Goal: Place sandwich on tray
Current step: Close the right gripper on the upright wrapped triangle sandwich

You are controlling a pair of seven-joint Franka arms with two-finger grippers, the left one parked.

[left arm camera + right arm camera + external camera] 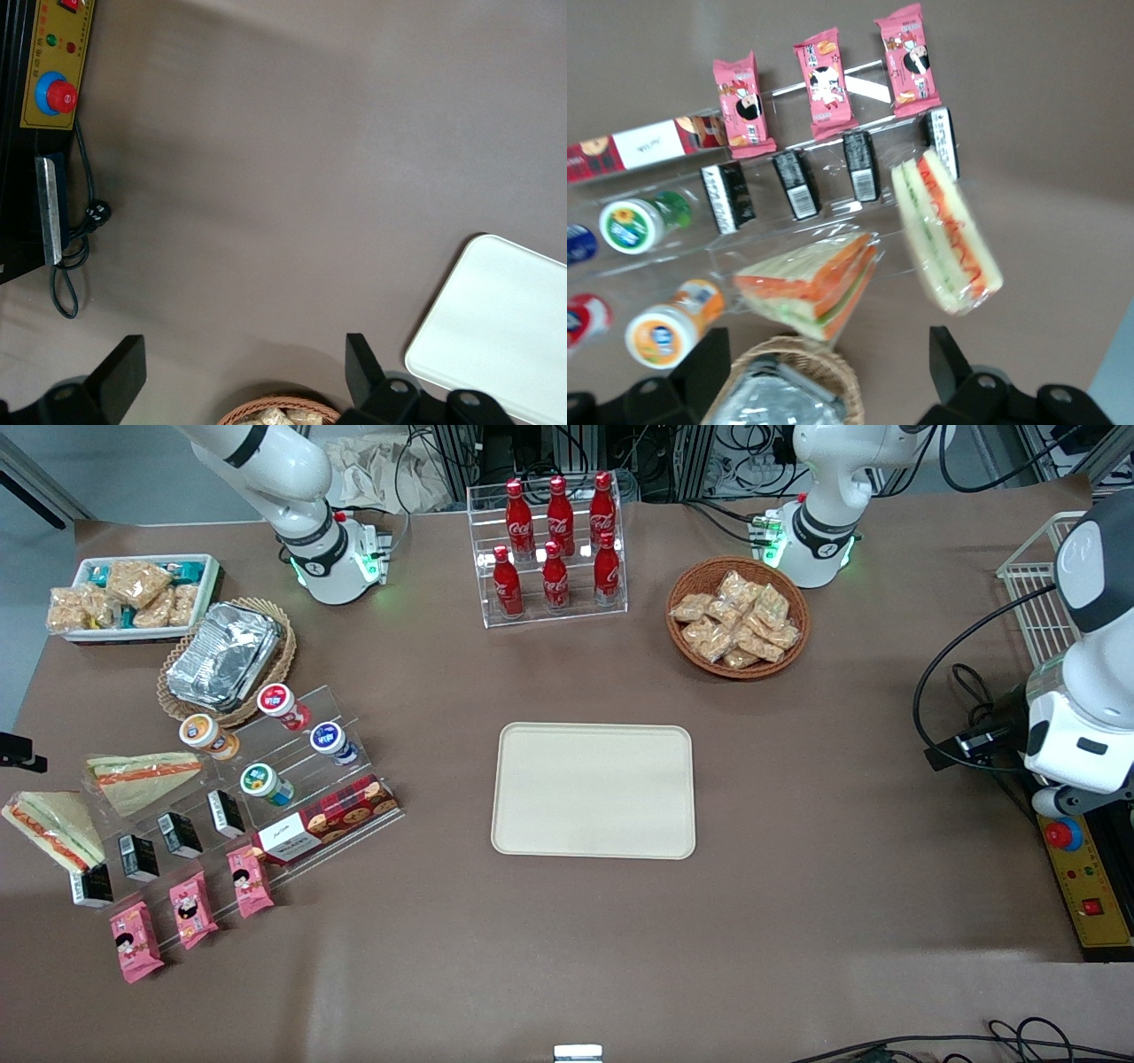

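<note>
The sandwich [49,828], white bread in clear wrap with red and green filling, lies at the working arm's end of the table, beside the clear display stand. It also shows in the right wrist view [943,235]. The cream-beige tray [594,790] lies flat and bare in the middle of the table, and its corner shows in the left wrist view [496,336]. My right gripper [824,372] is open and holds nothing. It hangs high above the wicker basket of foil containers [780,390], apart from the sandwich. The gripper's tip shows at the left edge of the front view.
A second wrapped sandwich with an orange stripe [142,771] lies on the clear stand [292,797] with cups, black packets, a biscuit box and pink packets. A white snack tray [133,598], a cola bottle rack [554,549] and a snack basket [737,617] stand farther back.
</note>
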